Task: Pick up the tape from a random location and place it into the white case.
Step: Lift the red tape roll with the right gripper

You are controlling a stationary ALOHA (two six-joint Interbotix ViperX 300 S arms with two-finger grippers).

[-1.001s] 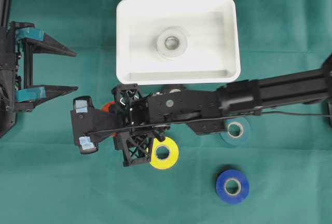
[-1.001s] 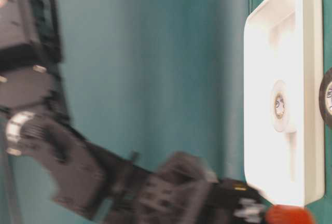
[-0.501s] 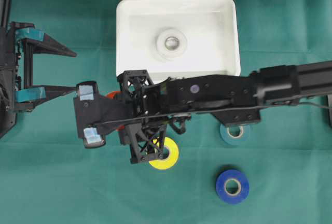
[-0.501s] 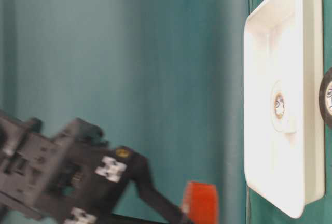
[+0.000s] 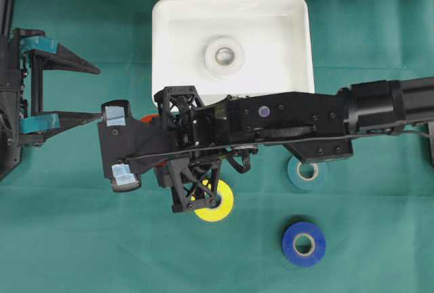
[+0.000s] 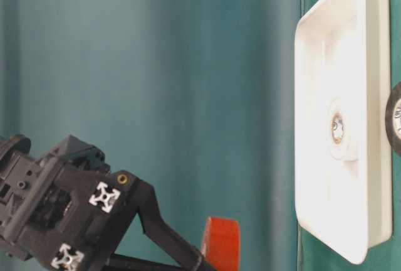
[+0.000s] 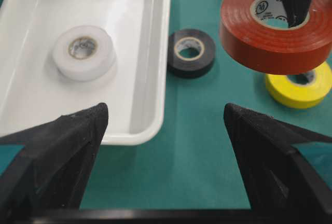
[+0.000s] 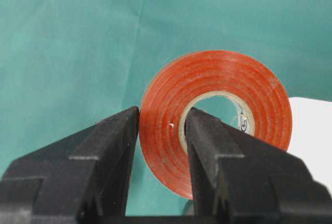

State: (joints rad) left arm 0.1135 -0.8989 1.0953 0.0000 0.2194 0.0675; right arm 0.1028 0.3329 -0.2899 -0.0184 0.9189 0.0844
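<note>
The green worktop [image 5: 81, 239] carries the white case [image 5: 298, 49], holding a white roll [image 5: 224, 56]. The right hand [image 8: 161, 146] clamps a red tape [image 8: 166, 110] aloft beside the case. The left hand [image 5: 95, 93] stands apart.

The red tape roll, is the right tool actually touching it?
Touching. The right wrist view shows the right tool pinching the red tape roll: one finger outside the band, the other through its core.

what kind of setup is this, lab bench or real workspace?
Likely a lab tabletop for manipulation trials: plain green cloth, loose tape rolls like the blue roll, one white case, and the right gripper clamping a red roll.
</note>
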